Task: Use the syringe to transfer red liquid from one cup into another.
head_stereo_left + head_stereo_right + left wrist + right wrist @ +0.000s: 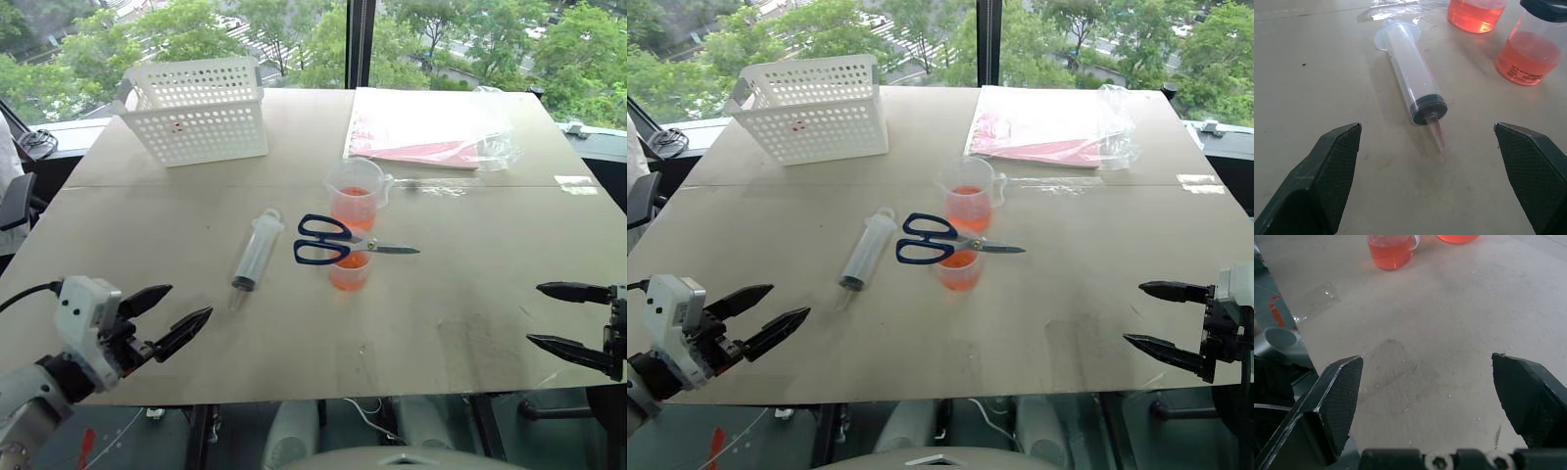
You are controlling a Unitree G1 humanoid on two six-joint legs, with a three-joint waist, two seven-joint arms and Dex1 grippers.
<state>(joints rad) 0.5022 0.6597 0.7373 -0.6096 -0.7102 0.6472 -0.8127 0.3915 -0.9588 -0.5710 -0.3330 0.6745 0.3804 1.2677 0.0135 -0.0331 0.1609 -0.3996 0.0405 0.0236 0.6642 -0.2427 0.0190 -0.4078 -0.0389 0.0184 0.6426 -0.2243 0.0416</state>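
Lying ahead of the wide-spread left claw (174, 311), untouched: the syringe (258, 250).

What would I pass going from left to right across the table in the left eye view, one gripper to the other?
Left gripper → syringe → blue-handled scissors, lying on top of the nearer cup of red liquid → right gripper.

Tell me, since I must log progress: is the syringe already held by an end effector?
No: the syringe lies flat on the table, apart from the open left end effector and right end effector.
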